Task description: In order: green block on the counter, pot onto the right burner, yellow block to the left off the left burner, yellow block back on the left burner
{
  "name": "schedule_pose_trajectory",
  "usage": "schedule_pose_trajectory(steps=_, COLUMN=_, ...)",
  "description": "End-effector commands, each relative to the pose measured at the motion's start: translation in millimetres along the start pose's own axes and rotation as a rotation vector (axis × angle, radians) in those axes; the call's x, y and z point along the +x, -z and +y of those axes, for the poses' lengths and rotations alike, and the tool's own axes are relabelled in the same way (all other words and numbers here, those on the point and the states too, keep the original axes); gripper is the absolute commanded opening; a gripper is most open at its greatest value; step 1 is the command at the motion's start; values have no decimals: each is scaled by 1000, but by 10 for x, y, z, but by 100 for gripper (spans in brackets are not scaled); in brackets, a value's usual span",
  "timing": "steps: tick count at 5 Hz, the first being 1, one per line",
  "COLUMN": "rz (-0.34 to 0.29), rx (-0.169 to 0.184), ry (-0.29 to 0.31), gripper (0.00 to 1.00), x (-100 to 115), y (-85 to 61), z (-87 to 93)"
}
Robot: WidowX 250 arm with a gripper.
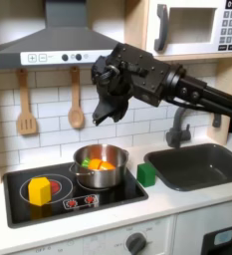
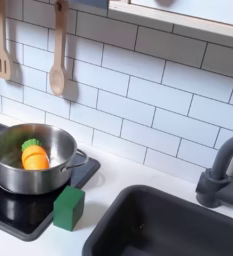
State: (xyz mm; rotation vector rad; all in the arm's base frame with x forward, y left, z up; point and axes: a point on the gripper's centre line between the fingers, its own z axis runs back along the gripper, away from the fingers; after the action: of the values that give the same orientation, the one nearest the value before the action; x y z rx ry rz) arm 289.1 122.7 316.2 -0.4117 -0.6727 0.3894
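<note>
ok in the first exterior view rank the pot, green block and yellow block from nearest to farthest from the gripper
Measured from the gripper, hanging above the cooktop in the first exterior view:
1. The pot, almost directly below it on the right burner.
2. The green block, on the counter beside the pot, toward the first exterior view's right.
3. The yellow block, on the left burner.

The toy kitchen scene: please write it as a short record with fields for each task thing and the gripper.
green block: on the counter, between cooktop and sink
pot: on the right burner, orange and green food inside
yellow block: on the left burner
gripper: raised above the pot, holding nothing; whether open or shut, cannot tell
</note>
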Motion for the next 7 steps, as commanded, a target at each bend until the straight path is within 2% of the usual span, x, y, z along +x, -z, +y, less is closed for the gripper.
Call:
schedule_pose_trajectory(steps=1, rz=-39, rx=-12, ry=-23, gripper=0, x=238, y=-21, z=2)
schedule_pose_trajectory(steps=2, rz=-57, rx=-21, ry=-35, gripper=0, x=380, y=-40, z=0)
schedule_pose_trajectory(steps=3, rz=-62, rx=-16, ry=-41, gripper=0, x=463, y=-38, z=33)
schedule_pose_trajectory(steps=4, rz=-38, rx=4, ry=-49, gripper=100, x=449, y=-85, z=45)
schedule_pose_trajectory(steps=5, rz=-47, rx=-14, ry=-48, gripper=100, x=461, y=-91, z=5)
schedule_pose_trajectory(steps=7, rz=-45, rx=-1, ry=-52, gripper=100, x=455, y=-101, z=39)
